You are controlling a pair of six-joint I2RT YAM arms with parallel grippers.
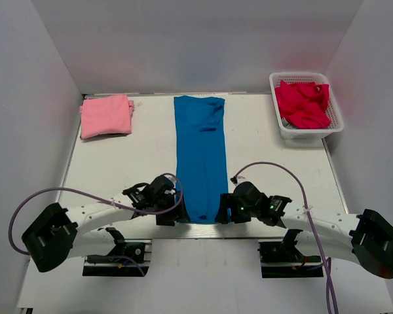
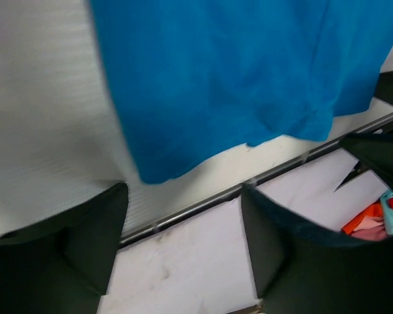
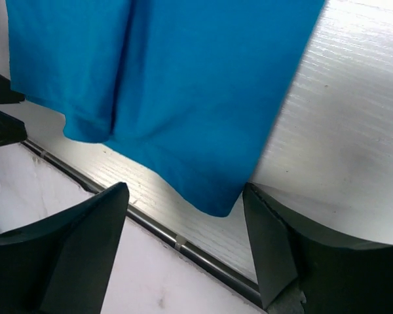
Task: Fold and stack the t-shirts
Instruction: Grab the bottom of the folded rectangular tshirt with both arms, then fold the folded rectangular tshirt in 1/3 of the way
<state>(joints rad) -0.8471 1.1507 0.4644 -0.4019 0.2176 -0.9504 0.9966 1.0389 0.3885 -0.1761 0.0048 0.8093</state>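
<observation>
A bright blue t-shirt lies flat down the middle of the table, folded into a long narrow strip with its hem at the near edge. A pale pink t-shirt sits folded at the back left. My left gripper hovers at the strip's near left corner and my right gripper at its near right corner. The left wrist view has the blue hem corner just beyond the open left gripper. The blue corner in the right wrist view lies between the spread fingers of the right gripper. Neither gripper holds anything.
A white basket with red cloth in it stands at the back right. A metal strip marks the table's near edge right under both grippers. Grey walls close in the left, right and back.
</observation>
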